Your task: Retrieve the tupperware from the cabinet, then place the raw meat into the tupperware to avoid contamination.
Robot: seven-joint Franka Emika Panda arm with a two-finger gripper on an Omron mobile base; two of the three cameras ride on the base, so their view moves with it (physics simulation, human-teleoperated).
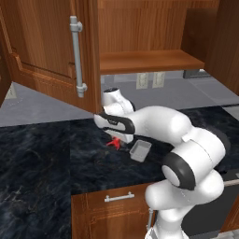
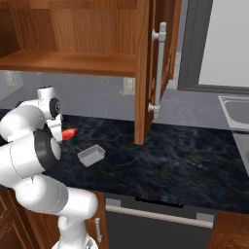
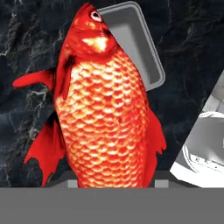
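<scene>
The raw meat (image 3: pixel 105 109), a bright orange-red scaly fish shape with fins, rises close to the hand camera from between the finger tips. My gripper (image 3: pixel 116 183) is shut on its lower end, and the fingers are mostly hidden behind it. From the left base it is a small red lump (image 1: pixel 113 143) under the hand (image 1: pixel 116 135), just above the counter. The tupperware (image 1: pixel 140 151), a shallow pale grey tray, sits empty on the counter just right of the meat (image 2: pixel 69 133); it also shows from the right base (image 2: pixel 91 155) and behind the meat's head (image 3: pixel 135 48). The cabinet (image 1: pixel 149 60) stands open above.
Black marble counter (image 1: pixel 42 154) stretches left and right. The open cabinet doors (image 1: pixel 46 46) (image 2: pixel 146 73) hang low over it with long silver handles. A sink (image 2: pixel 236 112) lies far right. Wall outlets (image 1: pixel 141 80) sit behind. A drawer front (image 1: pixel 119 197) is below the counter edge.
</scene>
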